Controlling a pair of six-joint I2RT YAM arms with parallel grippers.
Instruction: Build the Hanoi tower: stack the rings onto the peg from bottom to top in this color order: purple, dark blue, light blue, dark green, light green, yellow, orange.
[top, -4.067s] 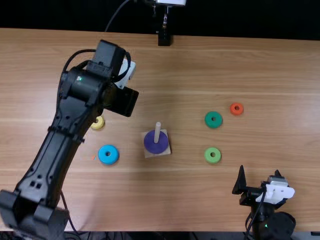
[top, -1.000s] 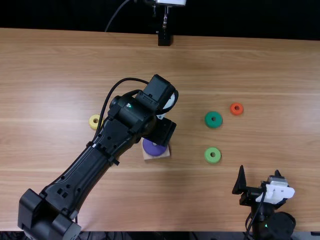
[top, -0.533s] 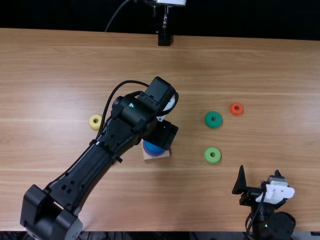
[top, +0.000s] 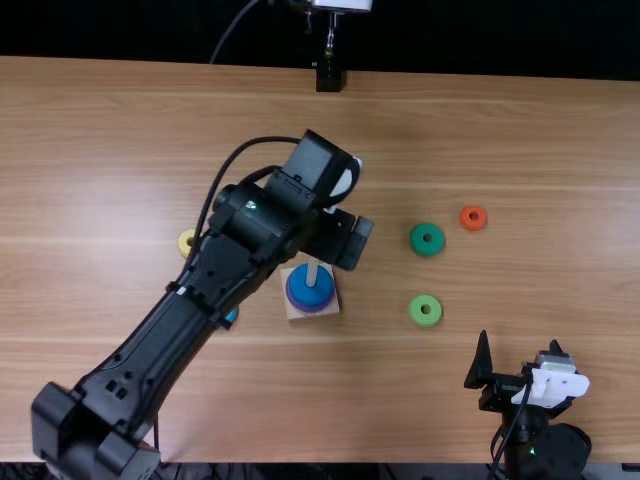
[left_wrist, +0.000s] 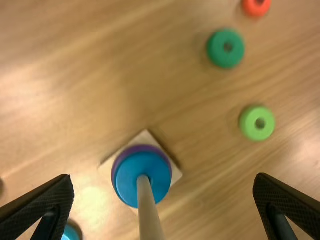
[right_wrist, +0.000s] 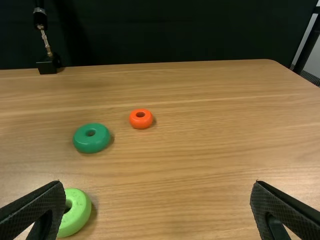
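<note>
Top view: the dark blue ring (top: 321, 291) lies on the purple ring (top: 308, 307) around the peg (top: 312, 273); layer two looks done. Next, fetch the light blue ring (top: 232, 315), nearer the worktop's (top: 500, 130) left edge. Left wrist view: the left gripper (left_wrist: 164, 179) is spread wide, empty. Right wrist view: the right gripper (right_wrist: 158, 183), likewise.

Purple ring (left_wrist: 142, 149) and dark blue ring (top: 322, 292): solid colour. Likewise light blue ring (top: 232, 316), dark green ring (top: 416, 240), light green ring (top: 415, 313), yellow ring (top: 185, 241), orange ring (top: 466, 217). Peg (top: 311, 275): beige. Base (left_wrist: 175, 174): pale tan. Table (top: 520, 150): light brown, streaked grain. Finger pads (right_wrist: 285, 202): black, fine mesh pattern.
</note>
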